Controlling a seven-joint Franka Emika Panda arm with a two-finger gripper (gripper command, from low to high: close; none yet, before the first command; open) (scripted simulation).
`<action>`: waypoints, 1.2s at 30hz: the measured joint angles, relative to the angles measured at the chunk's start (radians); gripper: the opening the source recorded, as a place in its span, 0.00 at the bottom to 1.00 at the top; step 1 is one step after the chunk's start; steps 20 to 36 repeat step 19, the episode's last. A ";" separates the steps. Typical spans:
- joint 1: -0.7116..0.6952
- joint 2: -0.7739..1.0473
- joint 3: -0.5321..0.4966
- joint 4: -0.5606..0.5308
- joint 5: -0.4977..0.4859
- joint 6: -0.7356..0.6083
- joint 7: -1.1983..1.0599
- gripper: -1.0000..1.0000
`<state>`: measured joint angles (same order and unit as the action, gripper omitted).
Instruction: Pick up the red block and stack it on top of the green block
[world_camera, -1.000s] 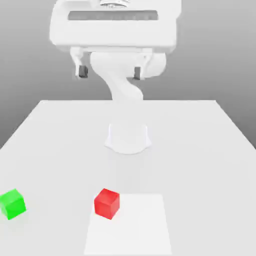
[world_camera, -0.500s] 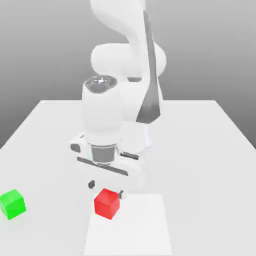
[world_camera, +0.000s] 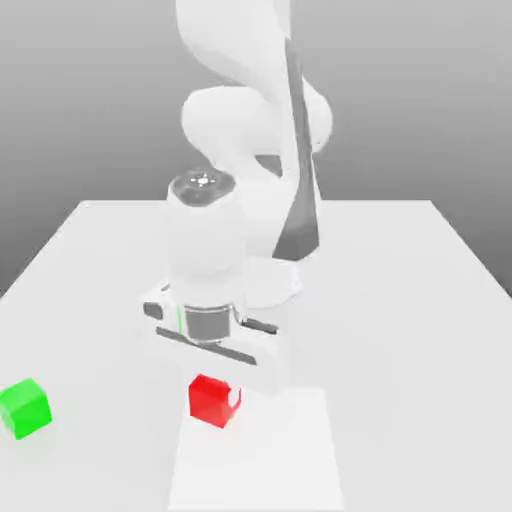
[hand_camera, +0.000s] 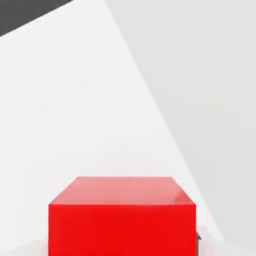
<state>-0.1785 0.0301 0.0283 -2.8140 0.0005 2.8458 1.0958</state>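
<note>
The red block (world_camera: 212, 401) was held just off the white table (world_camera: 400, 300) near its front edge, at the corner of a paler square patch (world_camera: 270, 460), with the gripper (world_camera: 213, 392) lowered right over it so that the hand's body hid the block's upper part in the exterior view. In the hand view the block (hand_camera: 121, 215) lay square to the camera, its flat top and one flat face plain to see, with a small dark bit of what may have been a finger just beside one lower corner. The fingers had closed on the block. The block looked like a small rigid cube with smooth, clean faces and sharp edges, so it would probably be light and would not give under pressure; smooth sides might slip, so the hold should fall on two opposite side faces, centred and level. The green block (world_camera: 25, 407) stood well apart, toward the exterior view's left, free of anything around it.
</note>
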 joint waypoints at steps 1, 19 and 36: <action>-0.005 -0.026 0.000 0.002 0.002 -0.028 0.006 0.00; -0.296 0.240 -0.264 0.336 0.160 -0.108 0.297 1.00; -0.296 0.240 -0.264 0.336 0.160 -0.108 0.297 1.00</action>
